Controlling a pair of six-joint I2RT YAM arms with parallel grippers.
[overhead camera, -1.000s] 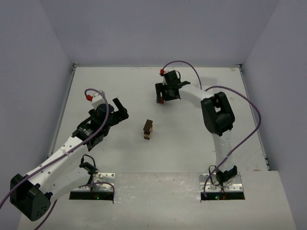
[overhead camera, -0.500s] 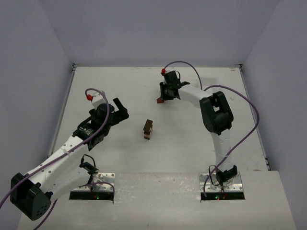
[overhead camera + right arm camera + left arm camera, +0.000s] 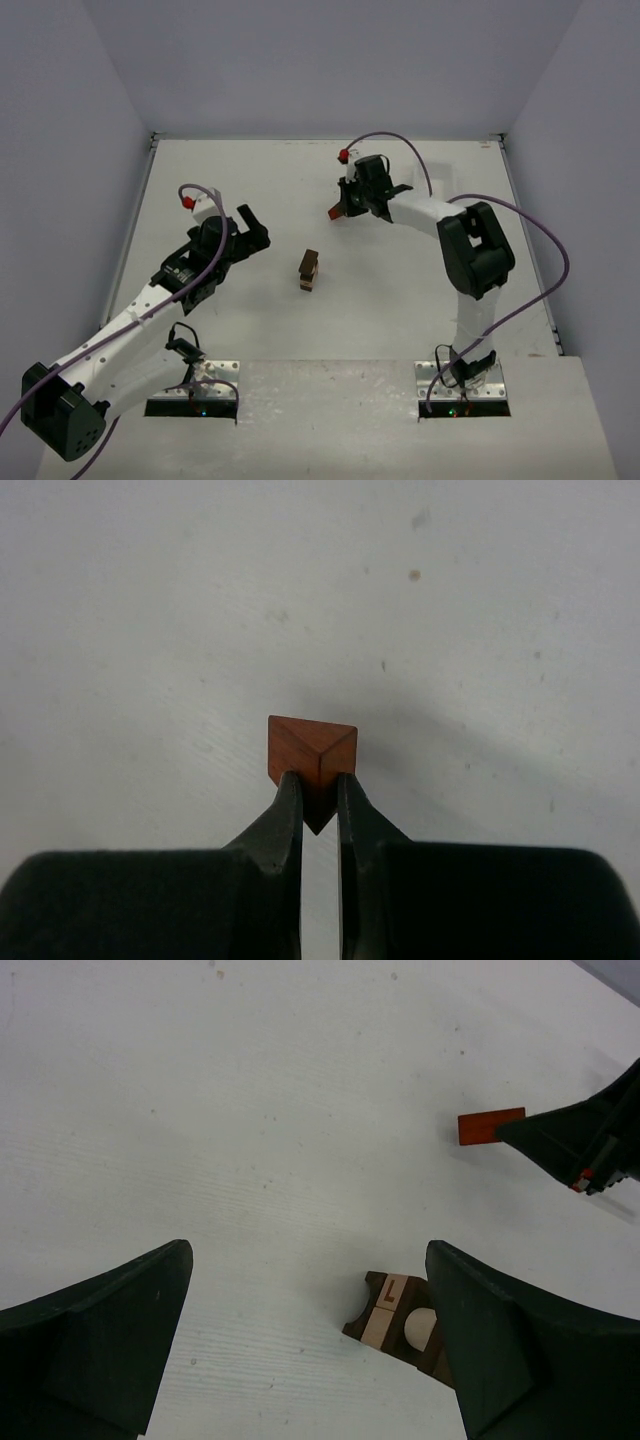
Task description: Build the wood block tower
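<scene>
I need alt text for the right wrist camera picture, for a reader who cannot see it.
The right gripper, its black jaws nearly shut, pinches a small reddish-brown wood block that is triangular at its end. Behind it is the white table with a few dark specks.

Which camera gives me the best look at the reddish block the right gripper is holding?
Right wrist: the reddish block sits mid-frame, close up, pinched at its lower corner by the right gripper. Top external shows it only as a tiny red sliver. Left wrist shows one flat side from afar.
</scene>
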